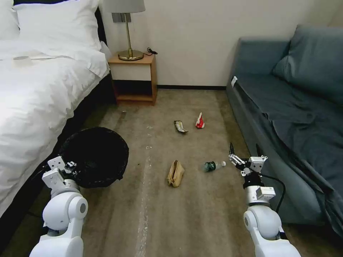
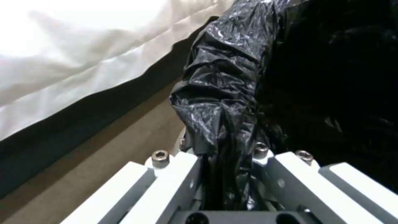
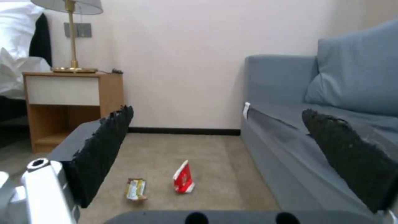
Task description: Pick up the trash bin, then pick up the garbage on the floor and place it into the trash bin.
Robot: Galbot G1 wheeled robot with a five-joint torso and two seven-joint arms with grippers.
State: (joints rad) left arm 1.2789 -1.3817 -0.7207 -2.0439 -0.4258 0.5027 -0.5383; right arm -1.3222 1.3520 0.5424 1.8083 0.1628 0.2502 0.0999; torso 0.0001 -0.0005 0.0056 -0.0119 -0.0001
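Note:
The trash bin (image 1: 96,155), its black liner draped over the rim, sits at the left beside the bed. My left gripper (image 1: 70,166) is shut on its near rim; the left wrist view has the bunched liner (image 2: 224,84) pinched between the fingers (image 2: 182,177). The garbage lies on the carpet: a tan paper bag (image 1: 175,173), a clear bottle (image 1: 213,166), a dark snack wrapper (image 1: 180,126) and a red-and-white wrapper (image 1: 200,121). My right gripper (image 1: 244,151) hangs open just right of the bottle, empty. Beyond its fingers lie the red-and-white wrapper (image 3: 183,178) and the snack wrapper (image 3: 136,189).
A white bed (image 1: 39,89) borders the left side and a blue-grey sofa (image 1: 286,107) the right. A wooden nightstand (image 1: 134,76) with a brass lamp (image 1: 128,32) stands against the far wall. Carpet (image 1: 160,221) lies open between bed and sofa.

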